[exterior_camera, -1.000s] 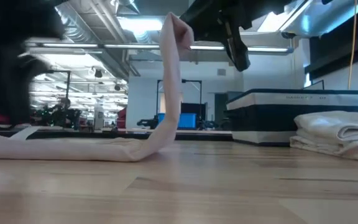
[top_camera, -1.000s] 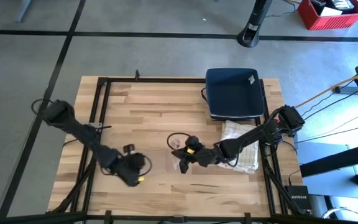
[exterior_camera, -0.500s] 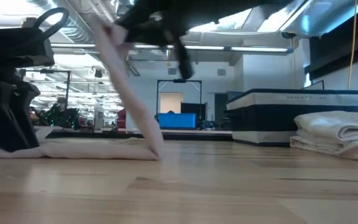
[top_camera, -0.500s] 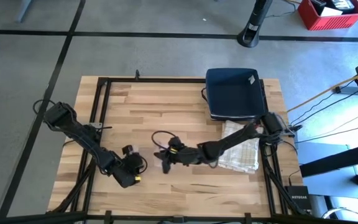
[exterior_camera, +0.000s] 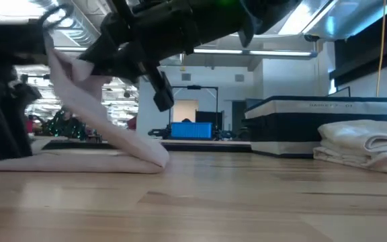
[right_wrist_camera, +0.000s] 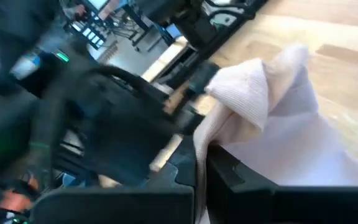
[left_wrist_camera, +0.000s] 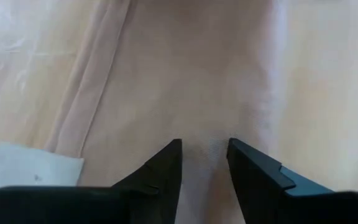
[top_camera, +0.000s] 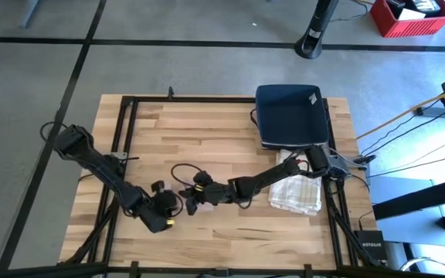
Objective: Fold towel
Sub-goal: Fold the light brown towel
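The pale pink towel [exterior_camera: 99,158] lies along the table, with one end raised. My right gripper [top_camera: 190,199] reaches far across from the right and is shut on that raised end [exterior_camera: 62,64]. My left gripper [top_camera: 161,210] stands just beside it, low on the flat part of the towel [left_wrist_camera: 185,74], with cloth between its partly open fingers. A white label [left_wrist_camera: 33,174] shows on the towel near the left fingers. My left gripper comes from above, pointing down, and its fingertips [left_wrist_camera: 173,158] stand on the flat towel with a small pucker of cloth [left_wrist_camera: 204,146] between them. That part of the towel stays on the table. One layer or several, I cannot tell. My right gripper pinches the towel's raised end between its two fingers [right_wrist_camera: 219,168], and a peak of cloth [right_wrist_camera: 253,81] sticks out past them. The end is lifted clear. From it the cloth slants down to a fold [exterior_camera: 154,158] resting on the table.
A stack of folded white towels [top_camera: 296,185] sits near the table's right edge, also seen in the low view [exterior_camera: 365,144]. A dark blue bin [top_camera: 288,116] stands behind it at the far right. Bare wood lies near the far left corner.
My right gripper has travelled toward the table's left and come lower, carrying the towel's raised end over the flat part toward my left gripper. The cloth, first standing nearly upright, now leans far over to the left. My left gripper has settled down on the towel.
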Controlling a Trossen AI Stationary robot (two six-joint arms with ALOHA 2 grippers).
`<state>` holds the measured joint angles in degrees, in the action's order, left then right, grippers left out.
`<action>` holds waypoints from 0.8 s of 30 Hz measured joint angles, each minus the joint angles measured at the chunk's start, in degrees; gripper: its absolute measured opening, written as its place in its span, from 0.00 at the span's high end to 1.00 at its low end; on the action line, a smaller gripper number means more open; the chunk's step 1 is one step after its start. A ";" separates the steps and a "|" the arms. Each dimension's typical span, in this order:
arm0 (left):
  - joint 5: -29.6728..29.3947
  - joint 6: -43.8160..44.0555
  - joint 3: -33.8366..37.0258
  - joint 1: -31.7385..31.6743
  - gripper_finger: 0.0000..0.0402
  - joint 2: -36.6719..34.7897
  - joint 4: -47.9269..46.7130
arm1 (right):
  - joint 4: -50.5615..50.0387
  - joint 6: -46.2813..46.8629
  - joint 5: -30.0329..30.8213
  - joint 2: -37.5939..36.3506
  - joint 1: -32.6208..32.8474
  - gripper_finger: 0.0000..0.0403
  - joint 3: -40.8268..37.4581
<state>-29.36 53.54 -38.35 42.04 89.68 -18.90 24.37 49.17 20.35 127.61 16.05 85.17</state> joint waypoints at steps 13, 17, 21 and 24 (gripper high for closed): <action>4.26 18.41 -1.15 9.24 0.69 -7.59 -12.88 | -0.97 0.48 -0.27 0.05 0.04 0.97 0.00; 2.38 22.60 2.19 10.17 0.69 -5.07 -10.75 | -0.44 3.14 -0.90 1.68 0.04 0.97 0.38; 1.19 21.49 3.81 9.80 0.69 -3.99 -5.49 | -0.22 4.86 -0.80 4.20 0.04 0.97 1.63; 0.83 20.55 4.28 9.57 0.69 -3.93 -3.72 | 2.08 5.96 -0.46 5.96 0.03 0.97 3.10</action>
<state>-28.53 74.08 -34.06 51.61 85.76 -22.62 26.45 55.13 19.89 133.57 16.08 88.27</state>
